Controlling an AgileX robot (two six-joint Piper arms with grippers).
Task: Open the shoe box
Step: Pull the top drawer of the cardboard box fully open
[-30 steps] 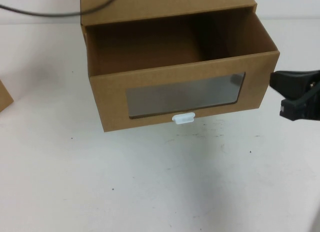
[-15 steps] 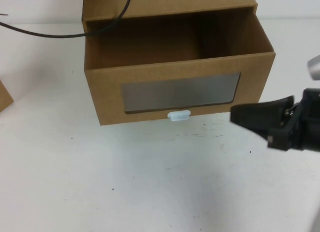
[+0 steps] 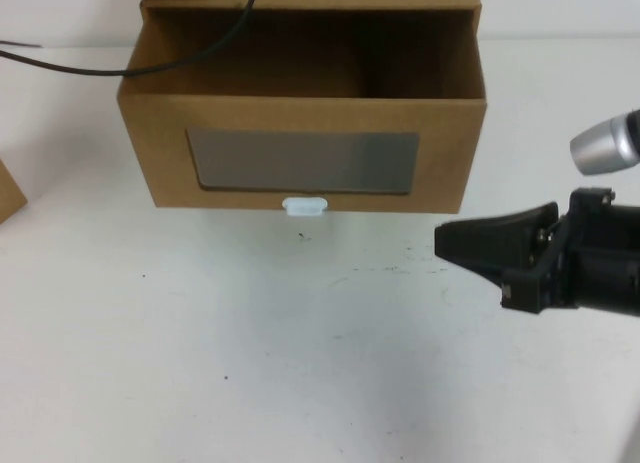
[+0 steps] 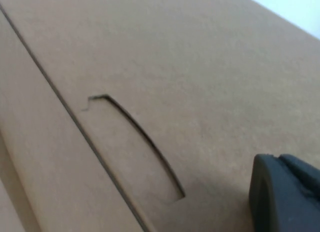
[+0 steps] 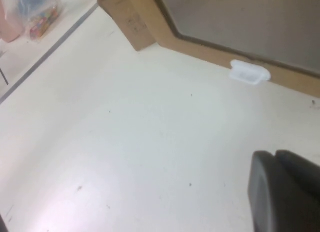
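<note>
No readable text, label, number on shoe box (image 3: 450,153).

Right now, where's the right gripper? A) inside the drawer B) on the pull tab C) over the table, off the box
C: right gripper, shut, hangs over the table right of the white pull tab, clear of the shoe box; left gripper is close over its cardboard.
</note>
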